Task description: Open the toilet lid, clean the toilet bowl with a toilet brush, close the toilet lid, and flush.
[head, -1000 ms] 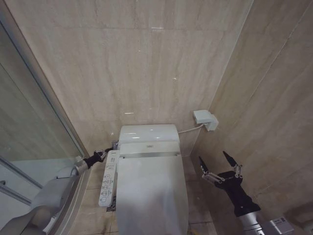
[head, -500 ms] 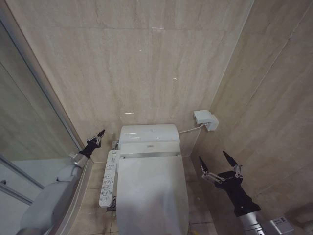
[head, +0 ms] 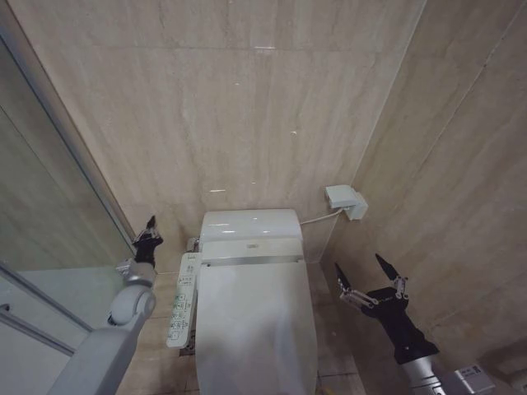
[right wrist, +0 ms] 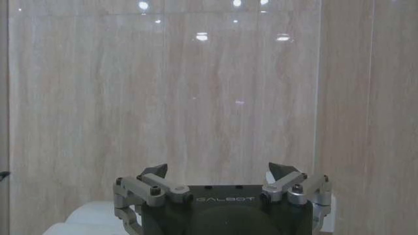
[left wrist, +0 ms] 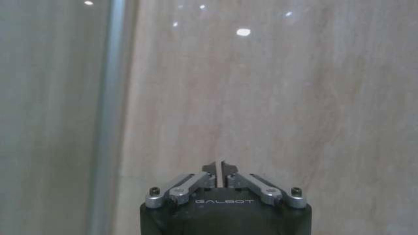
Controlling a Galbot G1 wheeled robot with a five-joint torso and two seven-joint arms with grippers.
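Beside the toilet lid (head: pixel 255 329), the left gripper (head: pixel 148 233) points up, fingers (left wrist: pixel 220 172) together.

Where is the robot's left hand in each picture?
Head view: left hand, shut, raised left of the toilet.
Left wrist view: close up, beside a metal post.
Right wrist view: a tiny dark tip at the edge, probably it.
Shared landmark: the beige wall.

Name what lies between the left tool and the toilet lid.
In the head view, the white control panel lies between the left tool and the toilet lid, beside the lid.
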